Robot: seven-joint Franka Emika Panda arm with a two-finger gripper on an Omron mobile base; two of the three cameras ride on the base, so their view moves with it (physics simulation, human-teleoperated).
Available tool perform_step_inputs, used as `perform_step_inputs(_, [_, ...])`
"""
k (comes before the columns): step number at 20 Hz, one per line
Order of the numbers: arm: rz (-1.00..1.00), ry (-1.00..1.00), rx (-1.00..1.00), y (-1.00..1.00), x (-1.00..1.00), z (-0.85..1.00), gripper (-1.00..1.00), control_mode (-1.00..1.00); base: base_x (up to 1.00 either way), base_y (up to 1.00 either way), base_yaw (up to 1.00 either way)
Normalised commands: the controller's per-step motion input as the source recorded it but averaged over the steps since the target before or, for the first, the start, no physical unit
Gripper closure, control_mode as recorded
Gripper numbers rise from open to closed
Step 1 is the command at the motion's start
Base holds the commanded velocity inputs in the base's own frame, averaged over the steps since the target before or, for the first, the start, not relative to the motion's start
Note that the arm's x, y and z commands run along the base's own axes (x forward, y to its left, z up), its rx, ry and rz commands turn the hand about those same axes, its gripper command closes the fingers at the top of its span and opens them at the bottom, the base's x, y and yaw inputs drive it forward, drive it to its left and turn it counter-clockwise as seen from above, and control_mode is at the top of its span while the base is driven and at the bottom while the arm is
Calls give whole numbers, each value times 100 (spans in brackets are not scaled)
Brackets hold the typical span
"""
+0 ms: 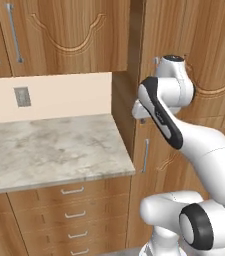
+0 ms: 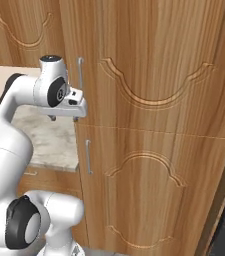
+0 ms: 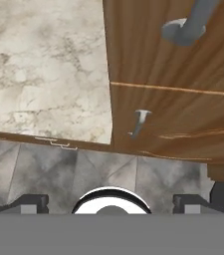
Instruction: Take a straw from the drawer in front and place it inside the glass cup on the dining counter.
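Observation:
My gripper hangs pointing straight down, close to the tall wooden cabinet and above the floor in front of the right end of a marbled kitchen worktop. In the hand view its two dark fingertips stand far apart with nothing between them, so the gripper is open and empty. The straw, the glass cup and the dining counter are all out of view.
Tall wood cabinet doors with slim silver handles rise right beside the hand. Narrow stacked drawer fronts sit under the worktop. Upper cabinets and a wall outlet lie behind it. Grey floor tiles show below.

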Motion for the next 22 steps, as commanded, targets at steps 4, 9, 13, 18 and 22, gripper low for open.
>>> perform_step_inputs(4, [0,0,0,0,0,0,-100,100,13,-47,0])
perform_step_inputs(9, [1,0,0,0,0,0,-100,-100,2,-18,0])
perform_step_inputs(13, [0,0,-2,46,-8,-5,-100,-100,0,0,0])
perform_step_inputs(18, [0,0,-12,90,-14,-31,-100,-100,0,0,0])
perform_step_inputs(22, [0,0,-14,99,-4,-37,-100,-100,0,0,0])
